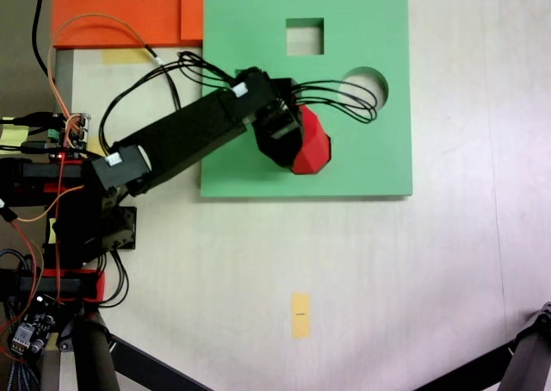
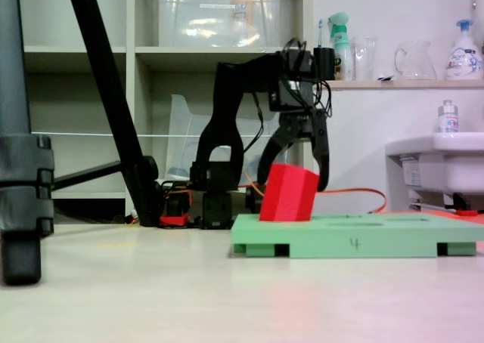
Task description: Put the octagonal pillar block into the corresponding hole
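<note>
The octagonal pillar block, a bright red foam prism, leans tilted on the green foam board, its lower end touching the board top. From the side the block shows between two black fingers, one against each side. My gripper reaches from the left over the board and is shut on the block; in the low side view the gripper comes down from above. The corresponding hole is hidden under the block and gripper. The board lies flat on the table.
A square cutout and a round cutout lie in the board's far part. Orange foam sheets sit at the upper left, a yellow tape mark below the board. Tripod legs stand nearby.
</note>
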